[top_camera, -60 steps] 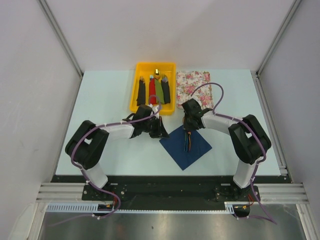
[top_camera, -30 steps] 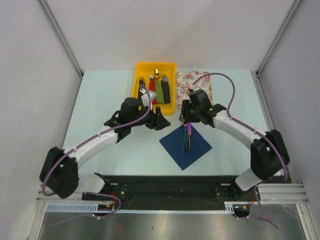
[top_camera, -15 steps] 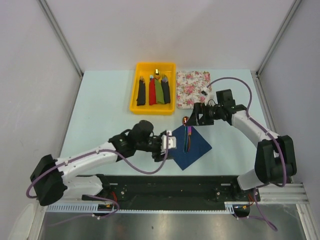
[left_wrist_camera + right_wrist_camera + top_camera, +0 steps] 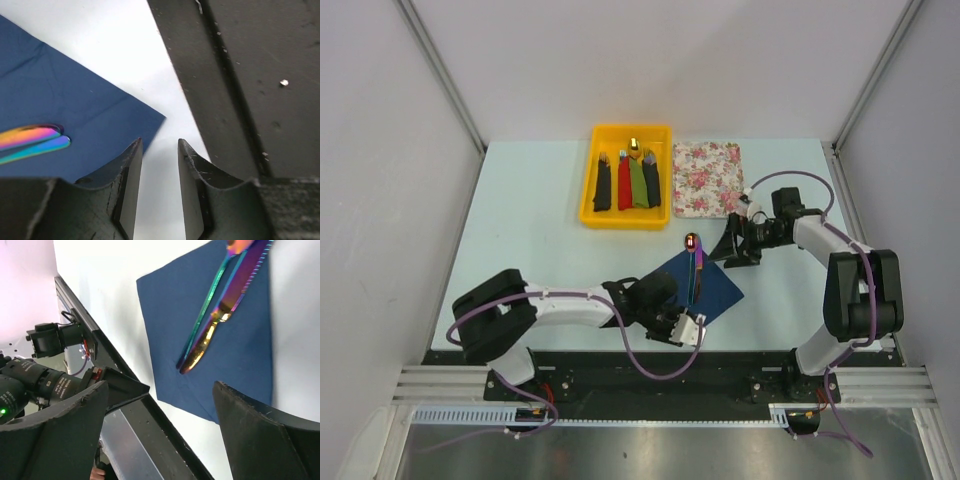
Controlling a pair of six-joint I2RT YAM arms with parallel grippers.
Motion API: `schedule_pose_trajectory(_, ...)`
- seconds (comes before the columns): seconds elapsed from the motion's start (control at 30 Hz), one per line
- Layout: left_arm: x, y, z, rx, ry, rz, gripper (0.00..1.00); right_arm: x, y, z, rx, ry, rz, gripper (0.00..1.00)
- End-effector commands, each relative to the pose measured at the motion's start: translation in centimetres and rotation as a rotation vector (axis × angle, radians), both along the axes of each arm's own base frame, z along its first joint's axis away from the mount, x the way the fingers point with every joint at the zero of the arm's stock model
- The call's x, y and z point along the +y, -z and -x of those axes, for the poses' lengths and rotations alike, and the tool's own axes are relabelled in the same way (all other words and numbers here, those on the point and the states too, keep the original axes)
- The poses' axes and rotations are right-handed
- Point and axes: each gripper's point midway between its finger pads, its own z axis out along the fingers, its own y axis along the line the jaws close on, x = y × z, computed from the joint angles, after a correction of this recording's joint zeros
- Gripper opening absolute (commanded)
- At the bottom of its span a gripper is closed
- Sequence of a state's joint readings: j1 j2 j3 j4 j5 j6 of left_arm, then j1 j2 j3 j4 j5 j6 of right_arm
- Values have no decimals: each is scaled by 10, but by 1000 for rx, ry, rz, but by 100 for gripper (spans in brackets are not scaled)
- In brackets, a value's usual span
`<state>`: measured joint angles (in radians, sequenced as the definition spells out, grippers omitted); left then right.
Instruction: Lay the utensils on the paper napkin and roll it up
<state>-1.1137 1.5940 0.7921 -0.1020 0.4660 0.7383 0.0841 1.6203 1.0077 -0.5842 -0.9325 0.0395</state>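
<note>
though the utensils (image 4: 697,272) lie on the paper napkin (image 4: 719,292), it lies flat.

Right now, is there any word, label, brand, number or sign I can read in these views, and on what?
None can be read.
The napkin, utensils, tray and mat show no print apart from the mat's flower pattern.
Any marking on the arms or the rail is too small to make out.

Left pincer (image 4: 159,144) narrowly parted, right pincer (image 4: 160,386) wide
</note>
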Motion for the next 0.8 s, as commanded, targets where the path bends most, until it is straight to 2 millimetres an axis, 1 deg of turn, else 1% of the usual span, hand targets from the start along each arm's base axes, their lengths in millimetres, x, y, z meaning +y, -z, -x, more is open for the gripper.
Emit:
schedule_pose_trajectory(0.0,-31,-17,-11,-84,68,93,39,-8,-5,3,15,5,-35,89)
schedule_pose_trajectory(0.07,-31,-11,-9,-83,80,75,39,-10,-6,4,24,12,-38,89)
schedule_pose_trajectory(0.27,-31,-2,-1,-95,136,63,38,-18,-3,5,15,16,-36,89)
schedule_pose_trajectory(0.43,-31,9,-2,-93,134,42,36,-19,-1,8,19,12,-32,89)
schedule_pose_trajectory(0.47,-31,11,-2,-94,133,41,34,-27,-1,4,21,36,-32,89)
schedule_pose_trajectory(0.5,-32,11,-2,-89,135,40,34,-27,0,4,23,36,-33,89)
schedule_pose_trajectory(0.6,-33,16,-3,-84,128,26,29,-30,1,4,32,43,-36,89)
schedule_pose_trajectory(0.67,-34,12,-2,-87,132,39,24,-31,2,4,37,45,-37,88)
schedule_pose_trajectory(0.7,-35,12,-2,-85,138,44,21,-32,1,3,36,47,-36,88)
schedule_pose_trajectory(0.73,-35,9,-1,-81,141,49,15,-32,2,3,37,46,-36,88)
schedule_pose_trajectory(0.77,-36,6,2,-72,151,59,12,-32,2,3,38,45,-35,88)
